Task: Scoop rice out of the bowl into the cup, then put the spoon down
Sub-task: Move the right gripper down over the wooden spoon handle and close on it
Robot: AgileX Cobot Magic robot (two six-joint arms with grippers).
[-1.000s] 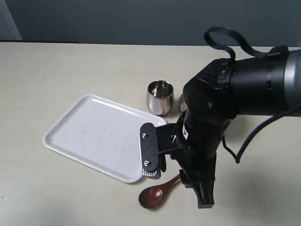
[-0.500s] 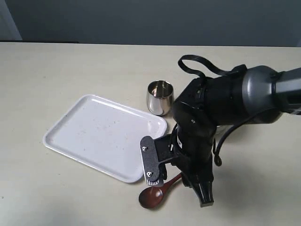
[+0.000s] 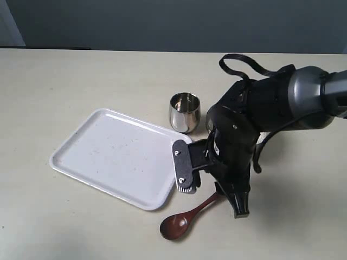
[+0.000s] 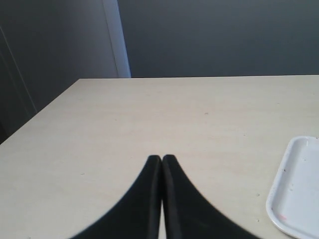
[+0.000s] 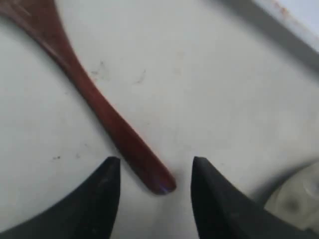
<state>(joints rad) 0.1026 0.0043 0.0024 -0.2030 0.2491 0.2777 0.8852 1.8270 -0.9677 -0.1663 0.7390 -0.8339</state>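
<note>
Table (image 3: 65, 76): beige; I see spoon (image 3: 181, 222) lying flat.
Handle end: hidden under arm (image 3: 282, 103) in exterior view.
Right gripper (image 5: 155, 162): parted, astride handle tip.
Left gripper (image 4: 162, 158): pressed together, empty.

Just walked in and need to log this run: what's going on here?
The right gripper is open, straddling the handle tip of a wooden spoon that lies flat on the table beside a white tray. A steel cup stands upright nearby. The left gripper is shut, holding nothing.
</note>
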